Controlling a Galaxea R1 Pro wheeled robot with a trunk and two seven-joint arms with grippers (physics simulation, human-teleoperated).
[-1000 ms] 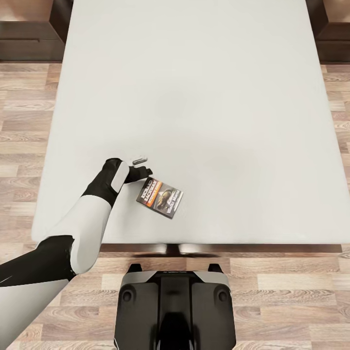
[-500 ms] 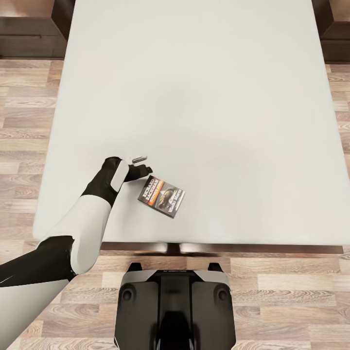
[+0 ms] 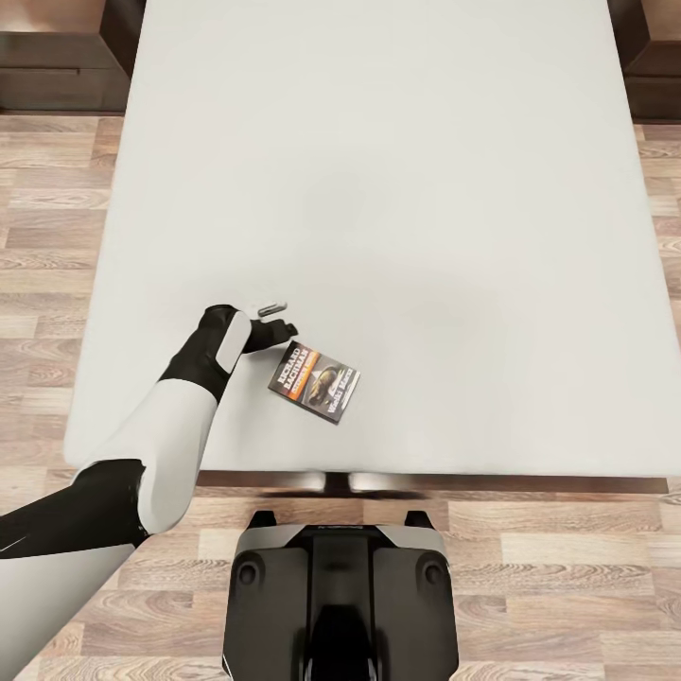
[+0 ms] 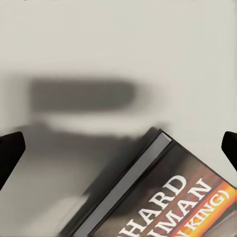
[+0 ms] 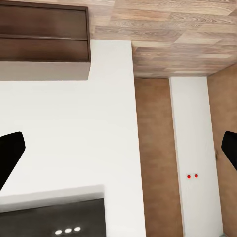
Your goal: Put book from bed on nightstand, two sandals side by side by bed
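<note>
Off-white mattress covers nearly all of the bed (image 3: 397,189), bare of bedding, with the dark frame showing as a thin strip along the foot edge. Using the book (image 3: 315,382) as the landmark: it lies flat on the mattress close to that foot edge, cover up, turned at a slant, with nothing on top of it and open mattress on every side. Just beside its far-left corner hovers the left gripper (image 3: 274,321), its fingers spread apart with nothing between them, one finger (image 3: 272,307) pale and lying further up the bed than the book, the other dark and almost at the book's corner. From the left wrist camera the book (image 4: 163,197) fills one corner, its grey page edge and orange band plain, and the two dark fingertips sit wide at the frame's edges. Far beyond the book, at the head end, a dark nightstand (image 3: 57,71) stands on the plank floor (image 3: 38,236). The right gripper (image 5: 118,153) shows wide-set fingertips over a white surface, dark wood furniture (image 5: 44,34) and planks.
</note>
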